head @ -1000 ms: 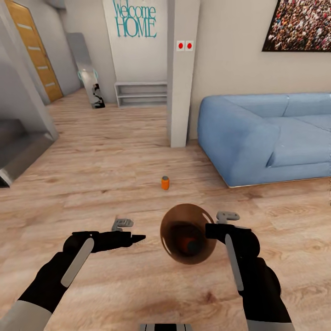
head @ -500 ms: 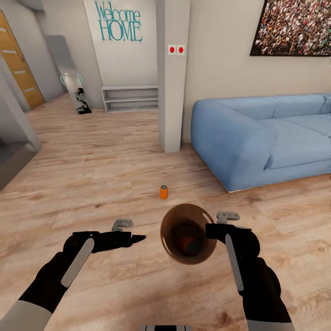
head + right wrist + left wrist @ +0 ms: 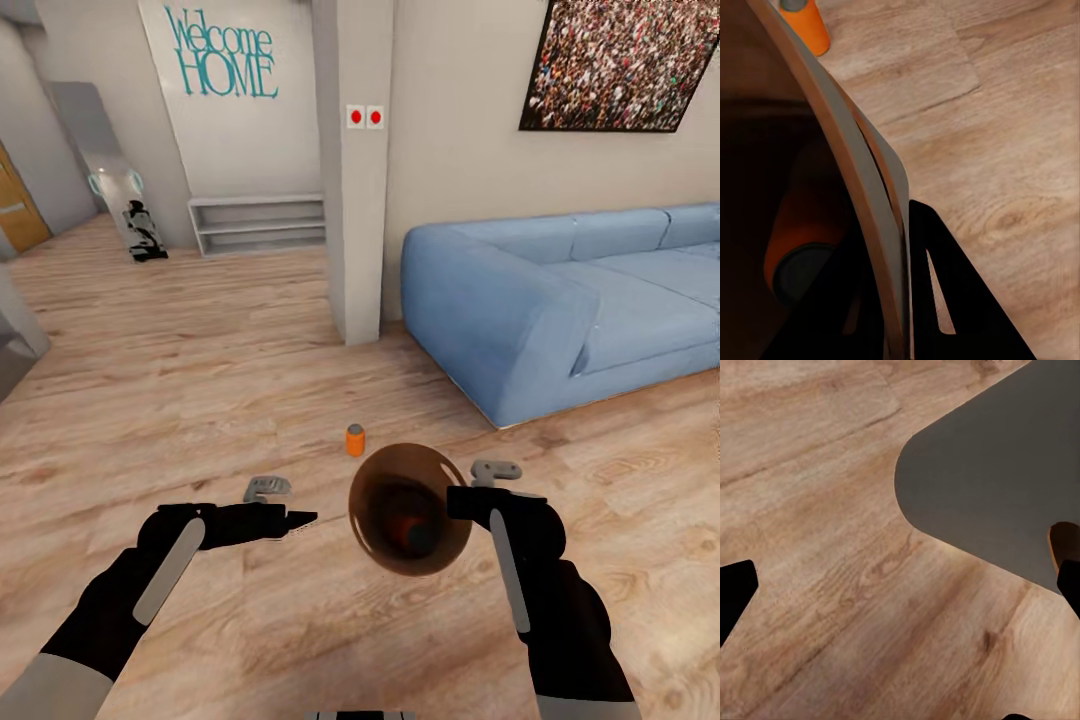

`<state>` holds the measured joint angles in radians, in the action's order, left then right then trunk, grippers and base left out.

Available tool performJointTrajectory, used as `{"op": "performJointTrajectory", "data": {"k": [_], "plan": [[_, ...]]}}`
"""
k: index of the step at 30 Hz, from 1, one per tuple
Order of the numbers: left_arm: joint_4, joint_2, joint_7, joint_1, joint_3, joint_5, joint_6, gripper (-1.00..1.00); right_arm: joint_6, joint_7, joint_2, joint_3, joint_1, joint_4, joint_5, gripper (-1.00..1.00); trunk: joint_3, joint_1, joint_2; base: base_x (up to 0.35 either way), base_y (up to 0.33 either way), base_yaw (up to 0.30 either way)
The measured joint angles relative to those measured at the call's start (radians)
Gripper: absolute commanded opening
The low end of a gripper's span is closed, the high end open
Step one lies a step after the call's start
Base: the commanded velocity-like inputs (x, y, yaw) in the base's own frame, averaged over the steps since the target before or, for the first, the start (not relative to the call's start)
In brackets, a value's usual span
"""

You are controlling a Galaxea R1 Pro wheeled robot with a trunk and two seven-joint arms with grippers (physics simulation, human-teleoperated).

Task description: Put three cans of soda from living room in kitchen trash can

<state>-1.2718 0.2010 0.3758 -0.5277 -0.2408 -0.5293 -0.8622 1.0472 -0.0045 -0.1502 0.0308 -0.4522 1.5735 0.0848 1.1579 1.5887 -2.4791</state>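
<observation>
Turning right, the camera slid the big blue sofa (image 3: 560, 300) leftward. Right gripper (image 3: 462, 503) pinches the round brown bowl (image 3: 372, 520) holding an orange soda can (image 3: 799, 236); another small orange can (image 3: 355, 440) stands on the floor before the sofa. Left gripper (image 3: 295, 519) looks open, empty.

You are looking at the living area of a home. A "Welcome HOME" sign (image 3: 222, 52) in teal letters is hanging on the pale wall, and a large blue sofa (image 3: 560, 300) is sitting along the wall under a framed crowd picture (image 3: 612, 65). Pale wood plank flooring (image 3: 200, 390) is running through the whole space. A low grey shelf unit (image 3: 258, 225) is standing beneath the sign, and a square pillar (image 3: 355, 170) is carrying two red-dotted switches (image 3: 365, 117).
</observation>
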Motion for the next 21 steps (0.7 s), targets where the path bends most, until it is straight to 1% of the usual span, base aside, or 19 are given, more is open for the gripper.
{"op": "performJointTrajectory", "data": {"k": [21], "plan": [[0.0,0.0,-0.001,0.0,-0.002,0.0,0.0,1.0,0.0,0.0,0.0,0.001,0.0,0.0,-0.001,-1.0,-0.024,0.0,0.0,0.258,0.274,-0.18]]}}
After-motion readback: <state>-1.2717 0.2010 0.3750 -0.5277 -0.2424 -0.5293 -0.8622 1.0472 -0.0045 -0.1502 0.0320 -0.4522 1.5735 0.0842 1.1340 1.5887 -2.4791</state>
